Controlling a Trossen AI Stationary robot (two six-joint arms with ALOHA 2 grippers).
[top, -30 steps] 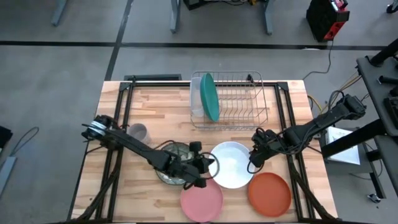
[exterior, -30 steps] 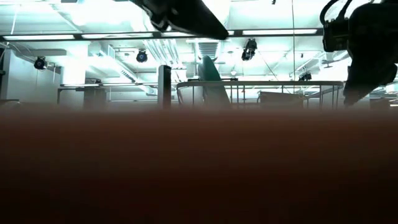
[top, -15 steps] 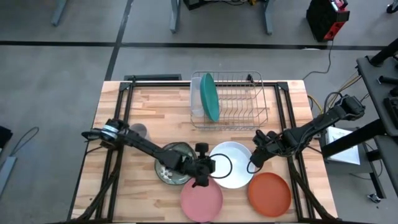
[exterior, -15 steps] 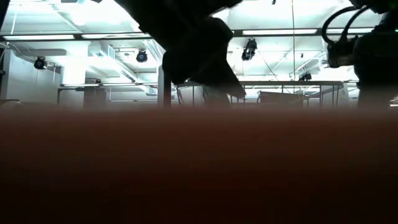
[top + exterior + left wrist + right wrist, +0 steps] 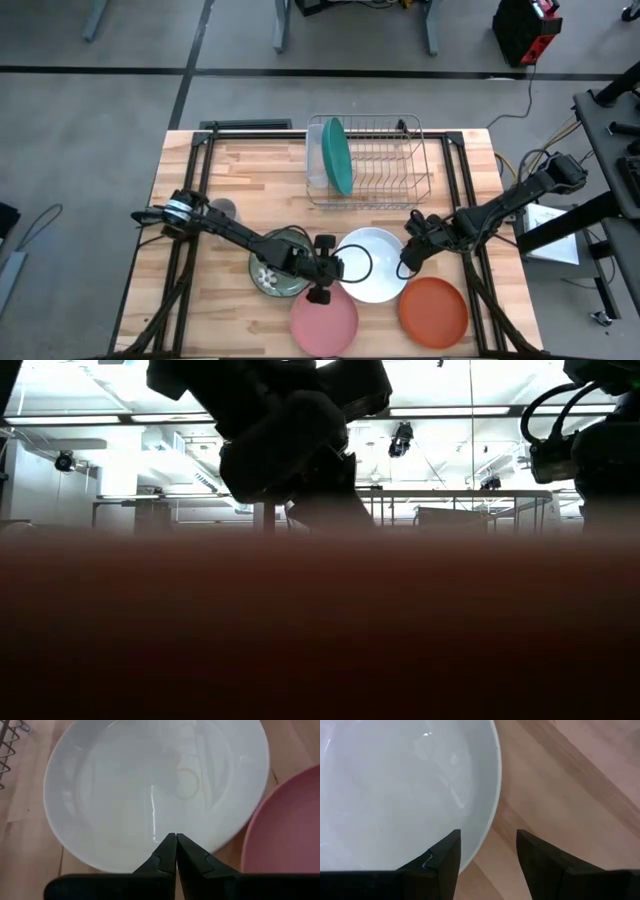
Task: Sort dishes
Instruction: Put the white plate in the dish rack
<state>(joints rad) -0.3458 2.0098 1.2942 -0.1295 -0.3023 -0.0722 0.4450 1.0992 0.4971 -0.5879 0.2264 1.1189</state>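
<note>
The white bowl (image 5: 375, 262) sits on the table, with my two grippers at opposite sides of it. My left gripper (image 5: 176, 836) is shut, its tips over the bowl's rim on the side toward the dark green flowered plate (image 5: 272, 272). My right gripper (image 5: 487, 833) is open at the bowl's right rim (image 5: 492, 805), one finger above the bowl's inside and the other above the wood. The pink plate (image 5: 324, 322) and the orange-red plate (image 5: 433, 311) lie flat by the near edge. The teal plate (image 5: 338, 155) stands on edge in the wire rack (image 5: 385, 160). My left gripper's shut fingertips (image 5: 170, 842) point at the white bowl's rim (image 5: 125, 865) from the table's left side, slanting down. Whether they touch the rim or hover just above it, I cannot tell. The bowl rests flat on the table.
A small grey mug (image 5: 222, 211) stands left of the dark green plate, beside my left arm. In the low view a blurred reddish shape (image 5: 320, 630) fills the lower half, hiding the tabletop. Bare wood lies between the rack and the bowl.
My left gripper has come down and hardly moved sideways, staying by the white bowl's left rim. The bowl and the plates have stayed in place.
</note>
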